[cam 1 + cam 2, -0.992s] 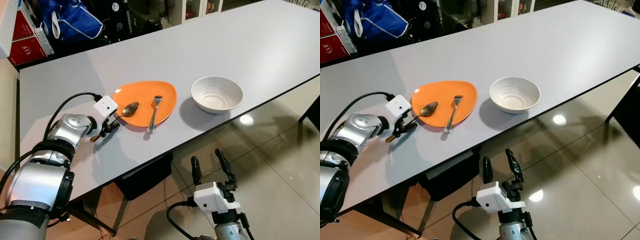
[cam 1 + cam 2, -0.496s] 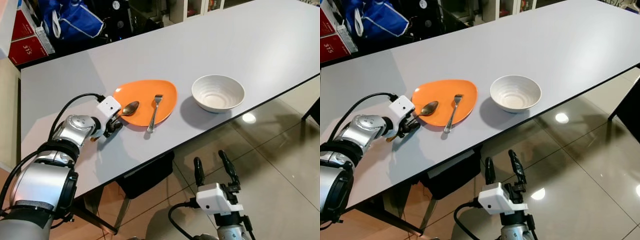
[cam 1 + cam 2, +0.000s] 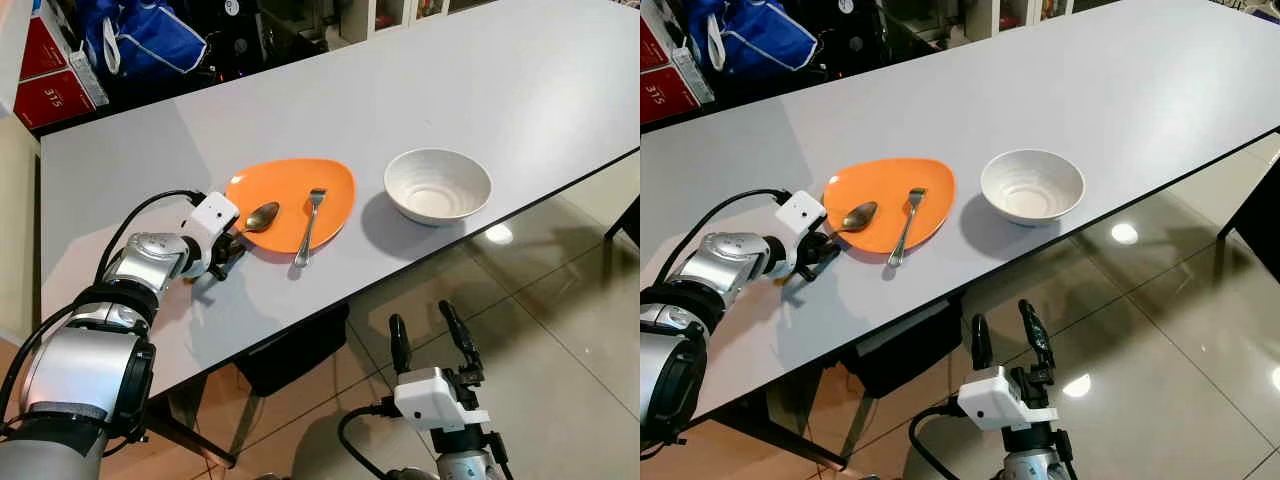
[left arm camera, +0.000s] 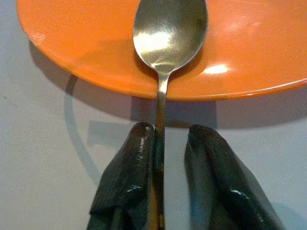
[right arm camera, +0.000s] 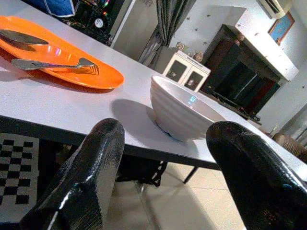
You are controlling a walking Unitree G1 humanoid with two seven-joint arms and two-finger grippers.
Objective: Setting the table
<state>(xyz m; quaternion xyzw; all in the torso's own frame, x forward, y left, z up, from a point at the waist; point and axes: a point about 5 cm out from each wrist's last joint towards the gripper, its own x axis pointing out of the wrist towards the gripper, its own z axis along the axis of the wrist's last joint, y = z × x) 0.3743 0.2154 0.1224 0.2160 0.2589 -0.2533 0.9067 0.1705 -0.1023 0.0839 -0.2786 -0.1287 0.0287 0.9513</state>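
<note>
An orange plate (image 3: 300,185) lies on the grey table (image 3: 450,80) near its front edge. A metal spoon (image 3: 259,216) rests with its bowl on the plate's left rim, and its handle runs off over the table. My left gripper (image 3: 226,257) is at that handle. In the left wrist view the handle (image 4: 159,143) lies between the two fingers, against one fingertip (image 4: 139,143), with a gap to the other, so the gripper is open. A fork (image 3: 308,226) lies on the plate's right half. A white bowl (image 3: 437,186) stands to the right. My right gripper (image 3: 421,320) hangs open just off the table's front edge, level with its top.
Red boxes (image 3: 55,75) and a blue bag (image 3: 150,40) sit beyond the table's far left edge. Below the table's front edge the glossy tiled floor (image 3: 560,330) lies to the right. The table's right and far parts are bare.
My left wrist has turned and edged a little toward the plate, with the spoon handle still between its fingers. The right arm has not moved.
</note>
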